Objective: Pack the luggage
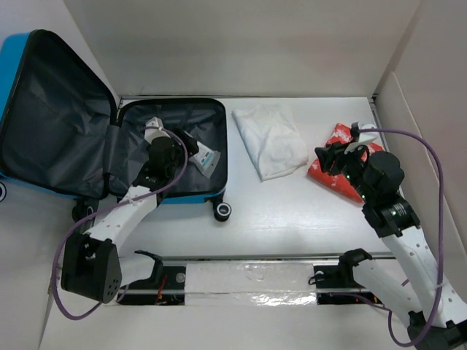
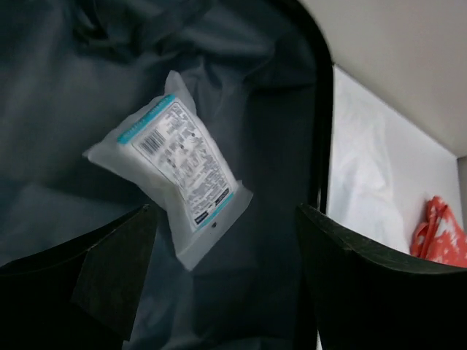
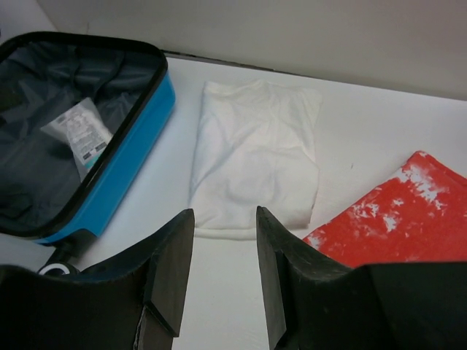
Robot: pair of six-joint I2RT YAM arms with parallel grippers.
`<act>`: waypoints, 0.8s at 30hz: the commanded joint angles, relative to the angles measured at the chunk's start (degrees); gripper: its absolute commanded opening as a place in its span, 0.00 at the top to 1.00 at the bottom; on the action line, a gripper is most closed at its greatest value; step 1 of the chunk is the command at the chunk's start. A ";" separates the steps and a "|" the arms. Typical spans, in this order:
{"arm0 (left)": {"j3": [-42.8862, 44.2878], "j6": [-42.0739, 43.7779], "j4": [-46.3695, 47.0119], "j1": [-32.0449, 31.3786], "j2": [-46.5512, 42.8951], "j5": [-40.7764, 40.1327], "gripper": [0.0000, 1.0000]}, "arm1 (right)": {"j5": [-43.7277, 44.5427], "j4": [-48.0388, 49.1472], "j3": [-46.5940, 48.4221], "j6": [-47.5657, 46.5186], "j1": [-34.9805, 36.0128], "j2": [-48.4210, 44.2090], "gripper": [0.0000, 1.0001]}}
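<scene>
as the luggage (image 1: 211, 117) lies open at the far left of the worktop (image 1: 292, 211), its lid leans back to the left. its base rests flat, dark grey lining up, with the bright blue shell showing along the near side. a black wheel (image 1: 222, 212) sticks out at the base's near right corner. one white packet (image 2: 175, 175) with teal trim and a barcode lies slantwise on the lining inside the base. the left arm (image 1: 124, 215) reaches from the near edge over the base. the left jaws hang above that packet, spread wide, with nothing between them. just right of the luggage a folded white cloth (image 1: 271, 138) lies flat on the worktop. further right sits a red pouch (image 3: 401, 211) with white blotches, close beside the cloth. the right arm (image 1: 408, 240) stretches out over the red pouch. the right jaws are parted and empty, pointing toward the near edge of the cloth.
</scene>
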 commanded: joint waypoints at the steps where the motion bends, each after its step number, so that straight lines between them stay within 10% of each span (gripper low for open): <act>1: -2.30 -4.22 6.46 0.11 -5.06 2.06 0.27 | 1.16 2.11 -1.03 0.51 0.20 -1.55 0.54; 3: -3.27 -3.44 9.19 -2.76 -7.09 4.34 0.37 | 1.51 1.94 -1.56 0.16 0.20 -1.46 0.70; 8: 6.81 0.78 6.83 -17.09 2.62 4.52 1.00 | 1.69 4.48 -3.93 1.57 0.20 -1.11 1.00; 15: 22.38 -0.09 3.14 -30.90 23.03 -2.60 1.00 | 4.94 2.56 -3.94 1.66 0.20 -3.03 0.94; 19: 30.73 -4.04 -0.98 -33.37 32.79 -9.35 0.63 | 8.19 0.00 -3.32 1.13 0.20 -5.50 0.79; 24: 41.98 -12.64 -12.31 -32.76 45.71 -18.76 0.53 | 8.28 -3.25 -2.35 0.07 0.20 -7.52 0.69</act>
